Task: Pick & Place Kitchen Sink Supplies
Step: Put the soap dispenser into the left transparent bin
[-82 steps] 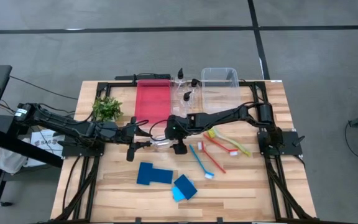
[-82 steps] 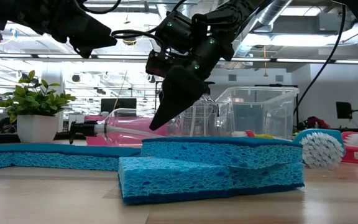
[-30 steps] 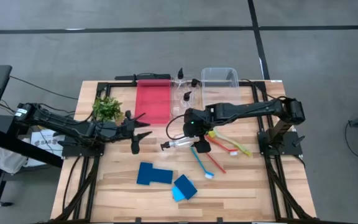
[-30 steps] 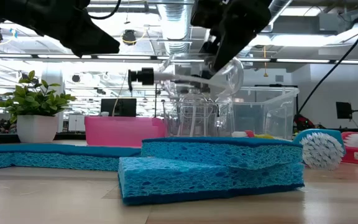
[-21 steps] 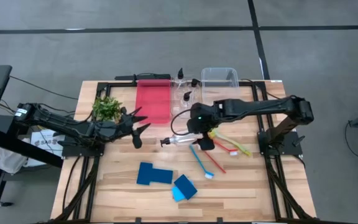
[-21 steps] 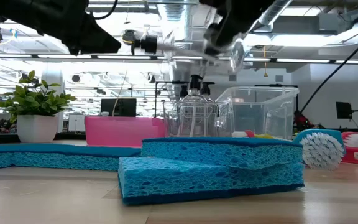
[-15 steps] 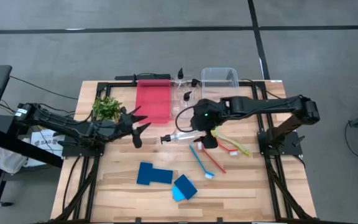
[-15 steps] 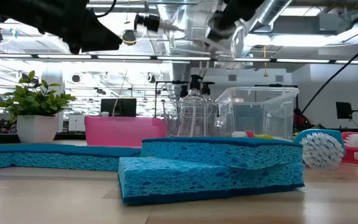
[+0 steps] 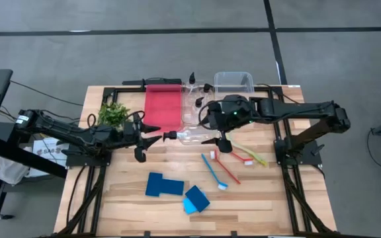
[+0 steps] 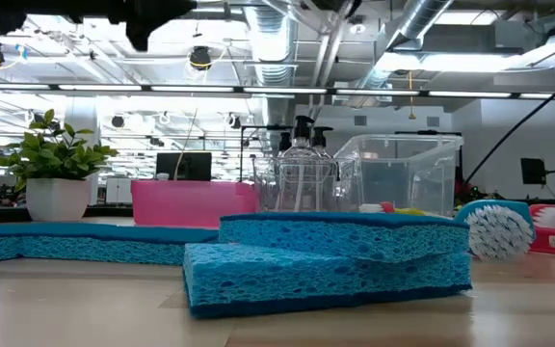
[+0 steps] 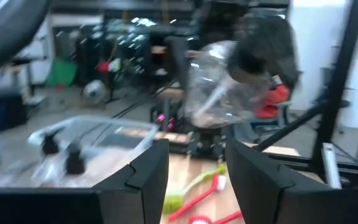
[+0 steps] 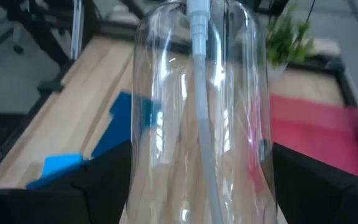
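Bottle [image 9: 192, 136], clear with a black pump top, lies sideways above the table's middle, clamped at its base in the right gripper [image 9: 217, 135], pump pointing left. The right wrist view shows its body [image 12: 199, 118] filling the gap between the fingers; its pump end is cut off there. Just left, the left gripper [image 9: 146, 134] hangs with fingers spread and empty. In the low view only a dark arm edge shows along the top.
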You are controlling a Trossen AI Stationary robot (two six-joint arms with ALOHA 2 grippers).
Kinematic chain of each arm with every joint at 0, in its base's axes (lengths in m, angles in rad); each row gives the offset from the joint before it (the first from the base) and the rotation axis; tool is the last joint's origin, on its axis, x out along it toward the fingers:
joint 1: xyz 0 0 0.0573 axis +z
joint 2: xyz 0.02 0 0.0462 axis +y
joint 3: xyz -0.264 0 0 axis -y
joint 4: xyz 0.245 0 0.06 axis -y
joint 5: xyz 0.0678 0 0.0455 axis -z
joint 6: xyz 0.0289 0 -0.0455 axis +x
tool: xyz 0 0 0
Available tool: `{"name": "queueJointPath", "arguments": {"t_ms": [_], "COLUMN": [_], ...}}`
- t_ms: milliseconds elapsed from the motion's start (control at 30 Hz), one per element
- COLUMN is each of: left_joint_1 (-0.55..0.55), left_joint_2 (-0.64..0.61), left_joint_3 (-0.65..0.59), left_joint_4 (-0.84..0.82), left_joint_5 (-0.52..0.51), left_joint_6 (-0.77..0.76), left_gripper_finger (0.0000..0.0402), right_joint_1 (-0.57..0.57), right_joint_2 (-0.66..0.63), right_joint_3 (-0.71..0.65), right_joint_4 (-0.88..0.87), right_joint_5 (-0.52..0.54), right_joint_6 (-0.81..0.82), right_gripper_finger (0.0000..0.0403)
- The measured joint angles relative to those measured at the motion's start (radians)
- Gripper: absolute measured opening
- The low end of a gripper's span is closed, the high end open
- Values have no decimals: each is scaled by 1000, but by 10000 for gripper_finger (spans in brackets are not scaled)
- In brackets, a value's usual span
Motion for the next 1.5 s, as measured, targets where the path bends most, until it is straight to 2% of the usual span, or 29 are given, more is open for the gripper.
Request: {"name": "queueJointPath", "arguments": {"t_ms": [133,267,433,533,700,767,967,1100,1267,1500], "left_joint_1": [1,14,92,148,188,191,156,112,59,31], "left_joint_2": [0,0,0,0,30,44,91,129,171,231], "left_joint_3": [0,0,0,0,0,0,0,0,0,0], "left_joint_4": [59,120,157,159,172,189,191,241,309,493], "left_joint_5": [69,62,51,56,235,266,301,343,346,344], "left_joint_6": [99,152,136,41,17,26,117,226,356,379], "left_gripper_finger": [161,161,161,161,161,161,165,177,195,209], "right_joint_1": [0,0,0,0,0,0,0,0,0,0], "right_joint_2": [-6,-6,-5,-5,-5,-5,-5,-5,-5,-4], "right_joint_3": [0,0,0,0,0,0,0,0,0,0], "right_joint_4": [54,78,74,74,75,74,71,70,70,70], "right_joint_5": [0,1,3,3,3,4,4,3,3,3], "right_joint_6": [0,-5,-11,-13,-38,-44,-61,-64,-63,-63], "right_gripper_finger": [322,322,322,322,322,322,322,322,322,322]}}
